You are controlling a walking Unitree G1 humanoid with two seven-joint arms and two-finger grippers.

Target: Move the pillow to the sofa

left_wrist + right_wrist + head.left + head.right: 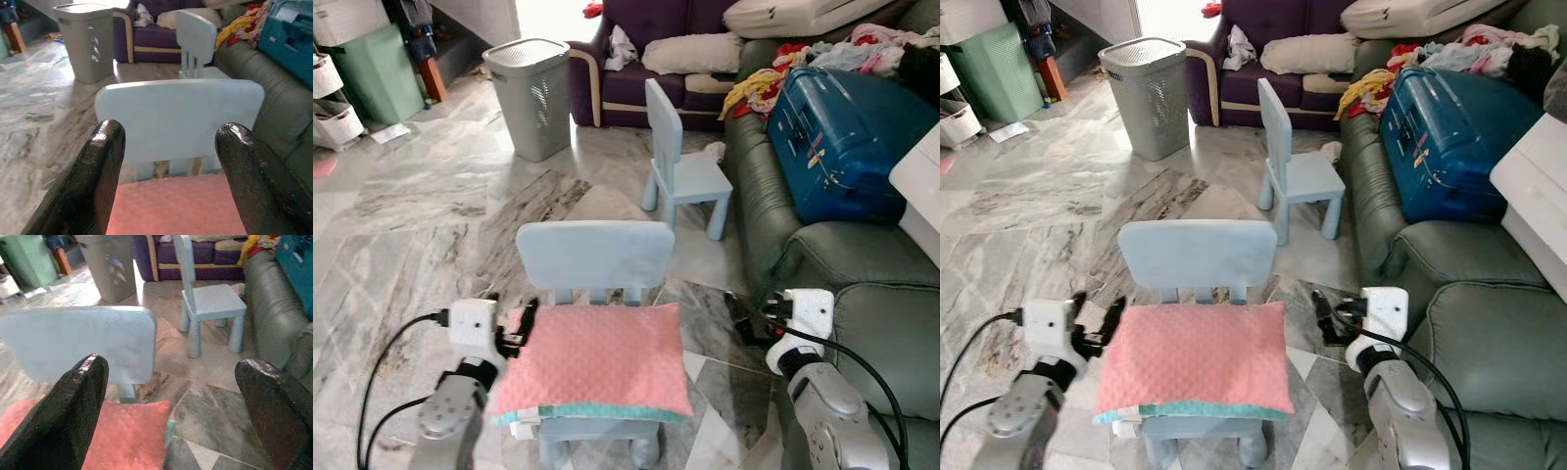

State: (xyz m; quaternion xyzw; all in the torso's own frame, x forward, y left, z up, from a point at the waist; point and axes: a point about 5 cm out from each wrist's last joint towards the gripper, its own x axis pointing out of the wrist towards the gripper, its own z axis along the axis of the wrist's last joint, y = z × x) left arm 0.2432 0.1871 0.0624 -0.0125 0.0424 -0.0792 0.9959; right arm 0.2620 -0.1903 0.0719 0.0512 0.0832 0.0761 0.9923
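Hovering my left gripper [517,326] and right gripper [751,318], both spread wide, beside the pink pillow [595,358] on the small chair [595,253] (sofa [764,196] trip hasn't started yet).

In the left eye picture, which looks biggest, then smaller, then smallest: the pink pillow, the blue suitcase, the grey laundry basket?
Largest to smallest as they look:
1. Pink pillow, though it lies nearest the camera, which helps it look big.
2. Blue suitcase, close to the pillow in apparent size, so that order is unsure.
3. Grey laundry basket, clearly smallest and farthest.
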